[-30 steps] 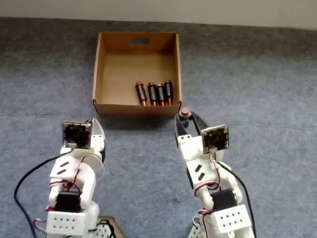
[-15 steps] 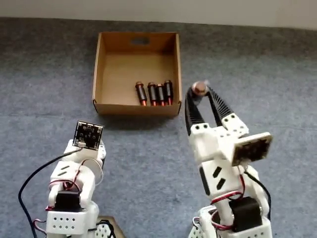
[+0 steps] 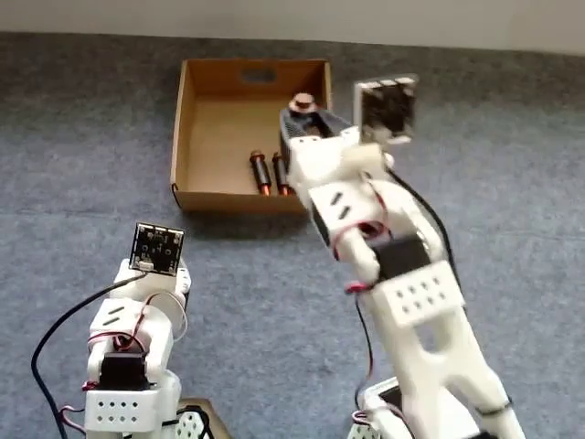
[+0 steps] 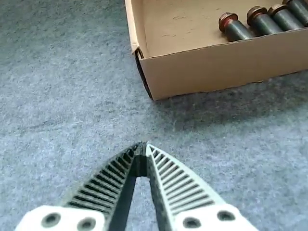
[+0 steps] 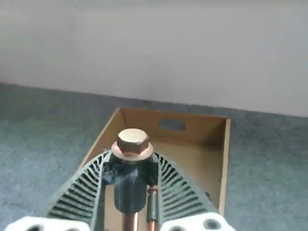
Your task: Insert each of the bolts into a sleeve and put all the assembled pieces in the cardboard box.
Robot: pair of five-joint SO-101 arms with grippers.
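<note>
Placement of a further assembled piece. The right arm has swung from the front right corner of the cardboard box, where it sat low a second ago, up past the right wall and now over the box interior. Its jaws are clamped on the assembled piece, which is held upright, the copper bolt head uppermost and the dark sleeve between the ribbed fingers. The piece hangs above the box floor and is not yet set down. Four finished pieces lie side by side against the front wall; from above, the arm covers part of that row. The left arm has drawn back slightly and rests low over the grey surface just in front of the box, jaws together and holding nothing. Transport thus appears still under way. What is probably left for this piece is finishing the carry, lowering it beside the row and letting go.
</note>
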